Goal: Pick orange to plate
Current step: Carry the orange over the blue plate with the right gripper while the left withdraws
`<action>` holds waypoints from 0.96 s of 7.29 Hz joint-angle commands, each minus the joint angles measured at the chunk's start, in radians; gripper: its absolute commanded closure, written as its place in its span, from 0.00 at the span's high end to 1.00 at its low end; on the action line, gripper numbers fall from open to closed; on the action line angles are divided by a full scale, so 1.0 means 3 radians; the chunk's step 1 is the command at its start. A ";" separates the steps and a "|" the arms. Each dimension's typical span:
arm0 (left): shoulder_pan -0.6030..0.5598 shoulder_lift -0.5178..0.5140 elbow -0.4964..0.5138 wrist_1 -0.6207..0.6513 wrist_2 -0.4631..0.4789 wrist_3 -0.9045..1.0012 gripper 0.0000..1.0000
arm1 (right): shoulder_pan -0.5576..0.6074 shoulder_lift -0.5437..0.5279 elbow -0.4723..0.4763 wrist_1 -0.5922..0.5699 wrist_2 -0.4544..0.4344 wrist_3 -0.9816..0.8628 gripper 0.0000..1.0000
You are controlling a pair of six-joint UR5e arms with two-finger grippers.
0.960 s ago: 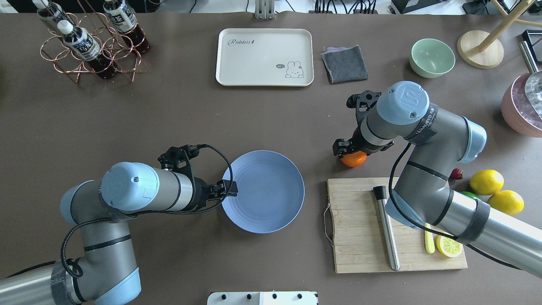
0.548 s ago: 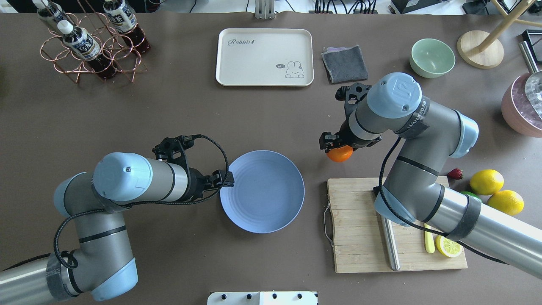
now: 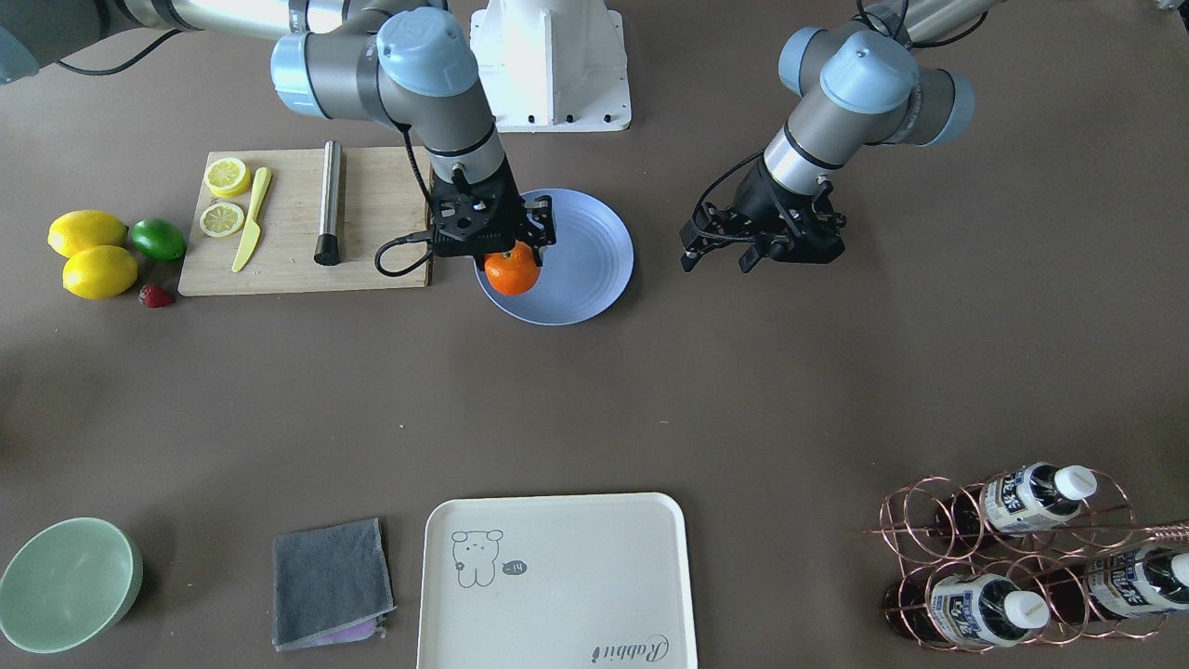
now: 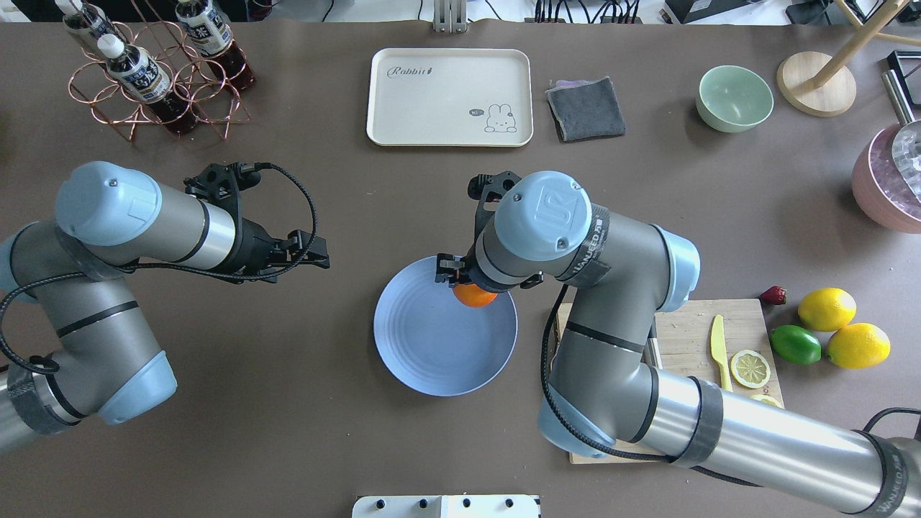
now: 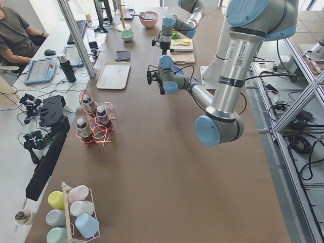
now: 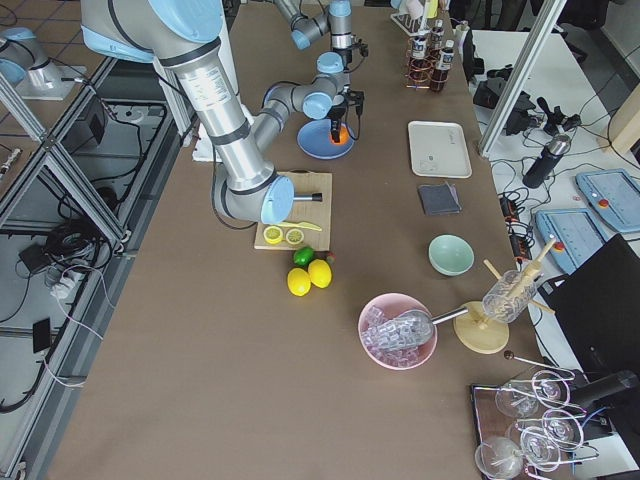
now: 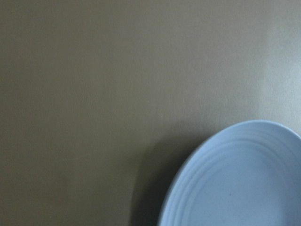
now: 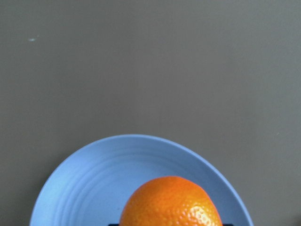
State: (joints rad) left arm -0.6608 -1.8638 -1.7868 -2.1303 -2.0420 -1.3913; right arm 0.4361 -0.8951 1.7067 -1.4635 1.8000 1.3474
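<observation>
Orange (image 4: 473,296) comes last as you scan: your left gripper (image 4: 315,252) hangs with fingers spread, apart from the plate (image 4: 432,352); your right gripper (image 3: 510,247) grasps the fruit over the plate's far edge.

The right gripper (image 4: 466,282) carries the orange (image 4: 473,296) from beside the board (image 4: 745,316) to over the plate (image 4: 432,352). The left gripper (image 4: 317,253) pulls well away from the plate's rim.

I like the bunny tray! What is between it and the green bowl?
A folded dark-grey cloth lies between the cream rectangular tray and the round mint-green bowl, clearest in the overhead view.
</observation>
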 commanded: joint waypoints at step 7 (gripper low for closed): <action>-0.0088 0.0031 0.0117 0.0024 -0.0137 0.0133 0.96 | -0.0369 0.0100 -0.0243 -0.0005 -0.0329 0.0172 1.00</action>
State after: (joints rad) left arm -0.6885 -1.8529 -1.7589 -2.1269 -2.0847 -1.3491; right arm 0.3352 -0.8637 1.6349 -1.4650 1.7168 1.4001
